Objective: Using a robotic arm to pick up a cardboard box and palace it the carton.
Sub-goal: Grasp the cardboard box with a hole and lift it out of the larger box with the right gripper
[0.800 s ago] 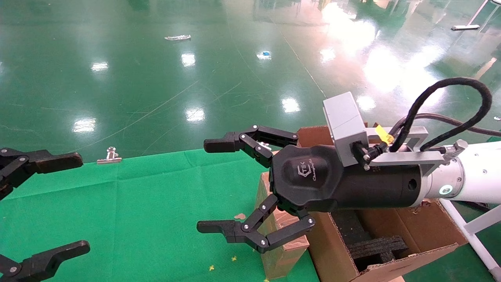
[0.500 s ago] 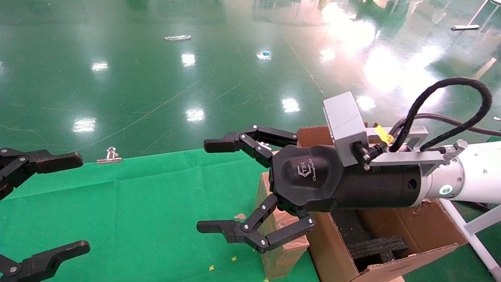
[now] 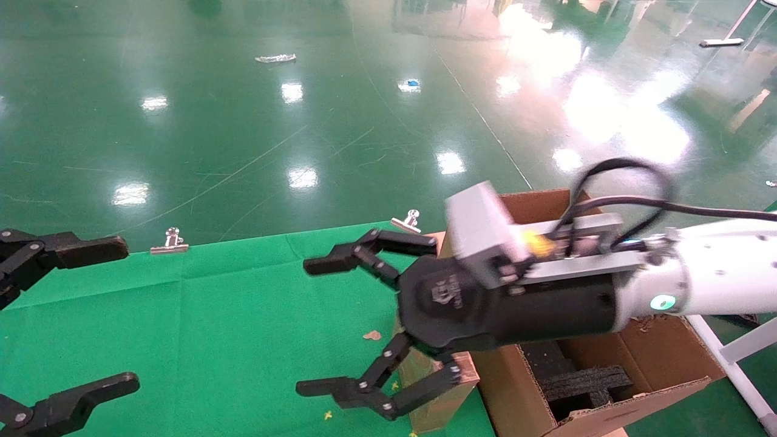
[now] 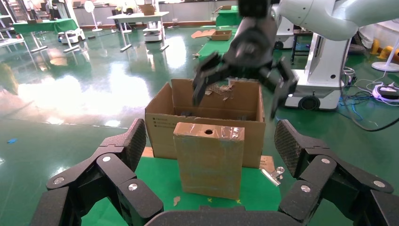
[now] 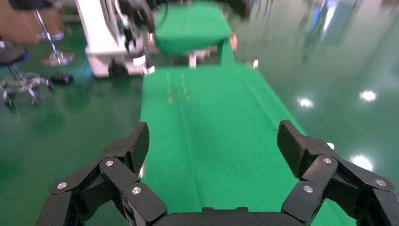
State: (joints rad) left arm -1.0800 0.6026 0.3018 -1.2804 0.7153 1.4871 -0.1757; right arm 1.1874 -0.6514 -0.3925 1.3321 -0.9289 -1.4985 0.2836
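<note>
Head view: nothing grasped yet. Right gripper (image 3: 364,331) splayed wide above cardboard box (image 3: 438,397), standing just left of carton (image 3: 655,352). Left gripper (image 3: 61,321) parked far left, open. Grasp, transfer remaining.

Bright overhead lights, strong glare patches on glossy green floor (image 3: 243,121). Right gripper (image 3: 358,328) and arm motion-blurred in head view; right wrist view background smeared. Left wrist view sharp, soft shadows.

Cardboard box (image 3: 434,397) upright on the tabletop (image 3: 212,328), lower centre of frame, touching the carton (image 3: 607,388) at lower right. Right tool (image 3: 315,325) over the box, spread wide. Left tool (image 3: 91,315) at far left edge.
</note>
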